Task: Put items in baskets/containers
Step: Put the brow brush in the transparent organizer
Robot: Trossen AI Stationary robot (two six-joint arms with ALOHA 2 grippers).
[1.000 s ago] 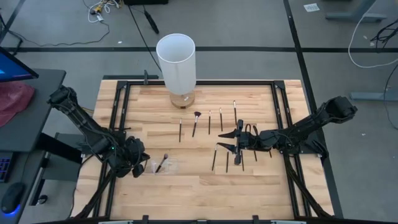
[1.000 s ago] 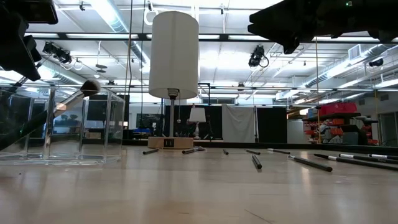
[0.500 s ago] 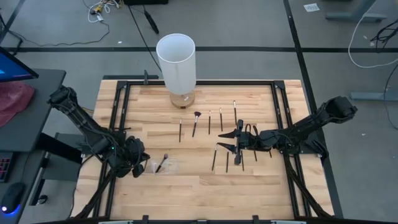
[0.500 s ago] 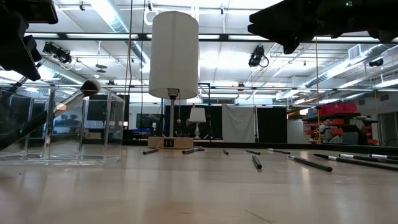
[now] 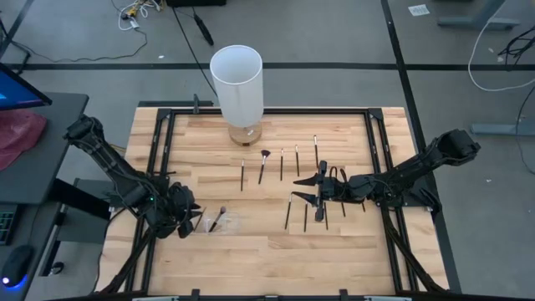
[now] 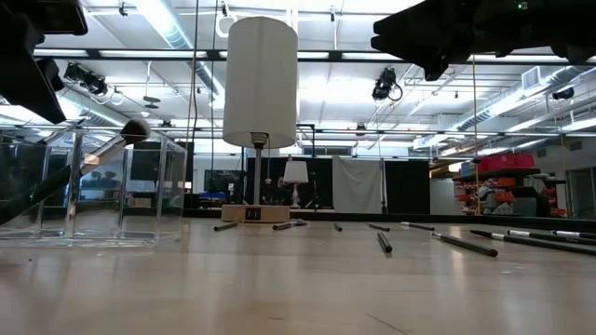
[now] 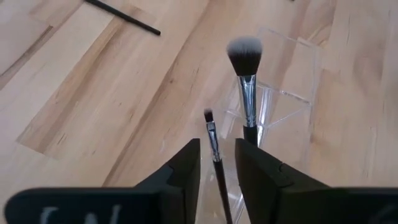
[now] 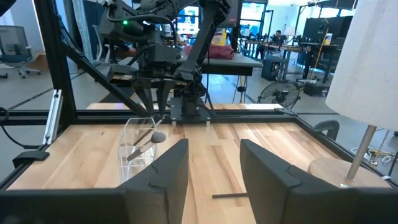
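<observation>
The left gripper (image 7: 217,163) hangs just above the clear container (image 7: 283,118), fingers narrowly parted around a thin brush (image 7: 214,146), having just let go of it, its long axis pointing down beside the fluffy brush (image 7: 245,74) already leaning inside.

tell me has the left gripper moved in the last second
No, only its fingers have opened: in the low view the left gripper sits just as high as before against the clear container; from above, no shift shows.

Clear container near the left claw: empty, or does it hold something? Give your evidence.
Not empty. The clear container holds a fluffy-tipped brush leaning inside; the left claw has just let go of a thin brush in it.
</observation>
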